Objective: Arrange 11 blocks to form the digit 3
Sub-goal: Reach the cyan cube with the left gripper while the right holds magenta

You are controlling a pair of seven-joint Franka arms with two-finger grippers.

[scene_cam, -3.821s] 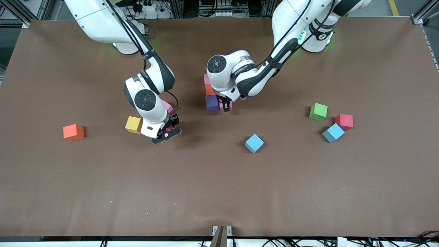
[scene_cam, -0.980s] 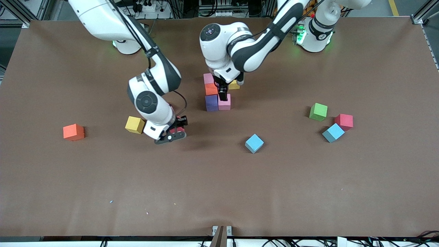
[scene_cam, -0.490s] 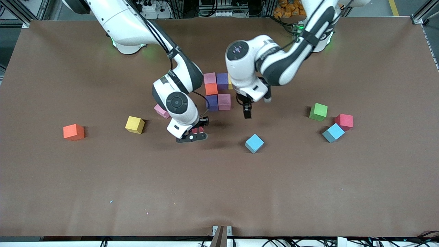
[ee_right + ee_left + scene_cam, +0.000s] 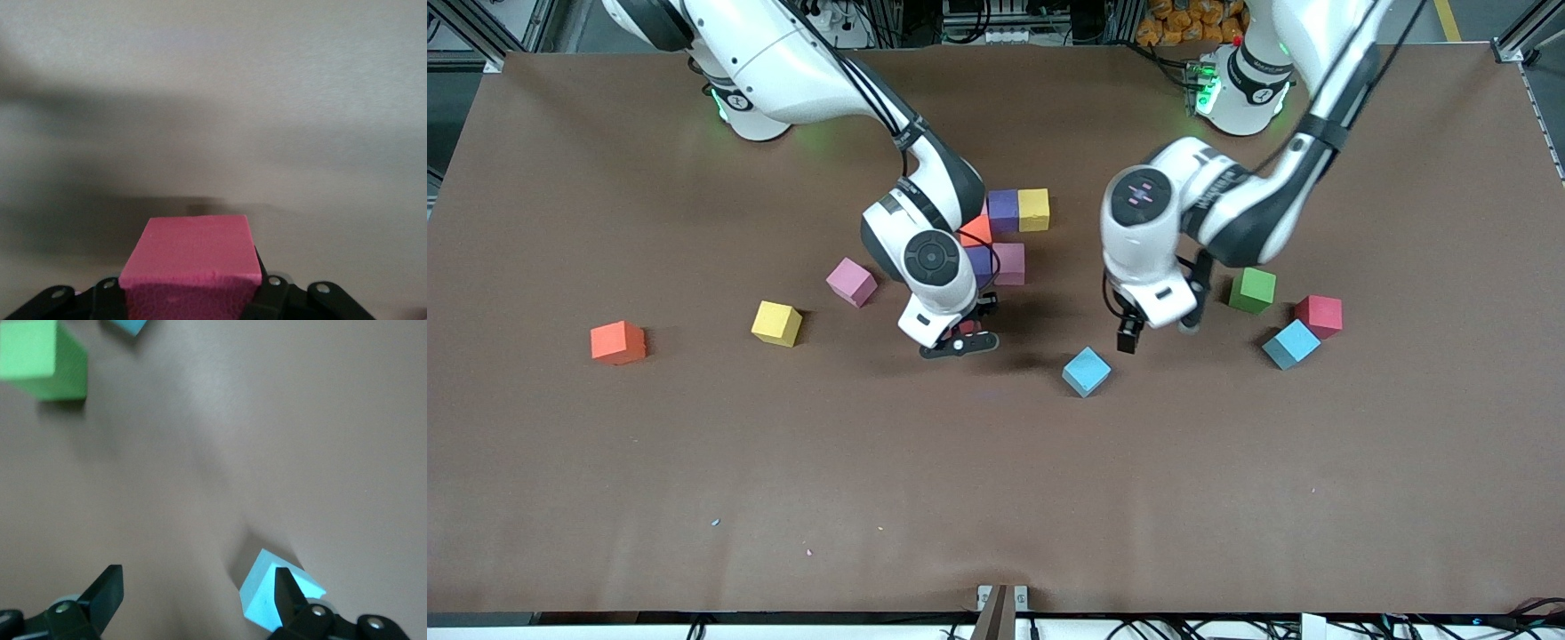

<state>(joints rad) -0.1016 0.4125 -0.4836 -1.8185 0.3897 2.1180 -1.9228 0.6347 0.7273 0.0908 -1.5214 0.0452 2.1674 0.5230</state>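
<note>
Right gripper (image 4: pixel 960 331): it is squeezed shut on a small deep-pink foam cube (image 4: pixel 191 257). You hold it up, over bare table beside the started group of blocks (image 4: pixel 1009 263).
Left gripper (image 4: pixel 193 600): wide open, holding nothing.
Next block: your left gripper is closest to the small light blue foam cube (image 4: pixel 1086 371). It sits on the table, turned corner-on, just off to one finger's side.

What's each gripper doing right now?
Left gripper: open, empty, over the table by the light blue block.
Right gripper: shut on a deep-pink block.
</note>
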